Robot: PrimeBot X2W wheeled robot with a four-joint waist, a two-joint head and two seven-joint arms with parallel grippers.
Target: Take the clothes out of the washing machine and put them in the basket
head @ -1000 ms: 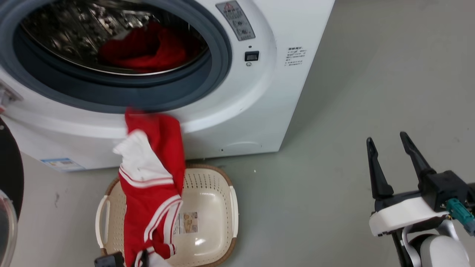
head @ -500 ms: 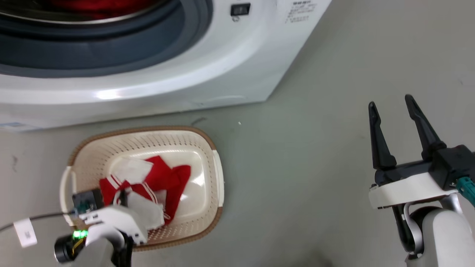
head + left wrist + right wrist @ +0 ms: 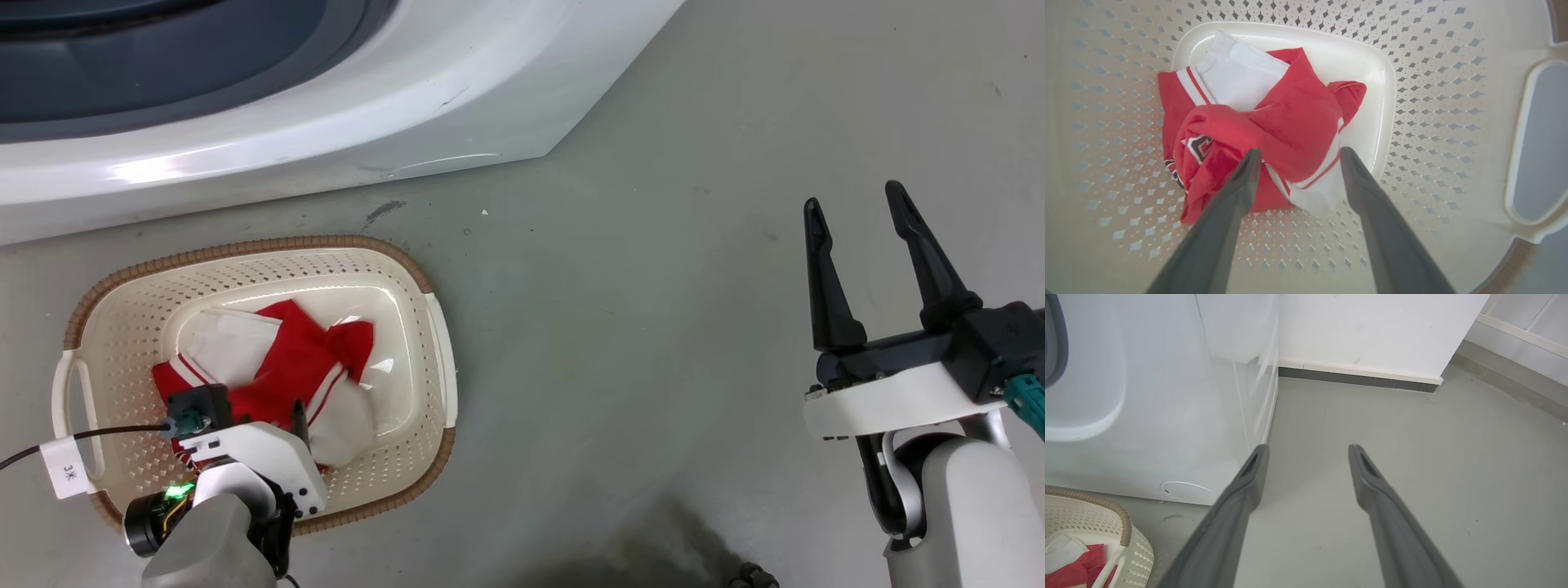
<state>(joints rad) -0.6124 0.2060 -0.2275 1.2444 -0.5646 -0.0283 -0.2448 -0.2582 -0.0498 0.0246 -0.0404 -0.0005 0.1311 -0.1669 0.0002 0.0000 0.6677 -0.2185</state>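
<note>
Your left claw (image 3: 1299, 151) is spread and points down into the basket (image 3: 245, 246), tips right over the clothes (image 3: 1290, 122); can't tell if they touch the fabric. Clothes lie crumpled on the basket bottom, red with white panels and stripes. Basket sits on the floor (image 3: 653, 327) just in front of the washer (image 3: 326, 122). Your right claw (image 3: 853, 198) is spread too, holding nothing, over floor well right of the basket.

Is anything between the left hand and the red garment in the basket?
Nothing visible. The left hand, open, points straight at the red garment, which lies on the floor of the basket with nothing over it.
</note>
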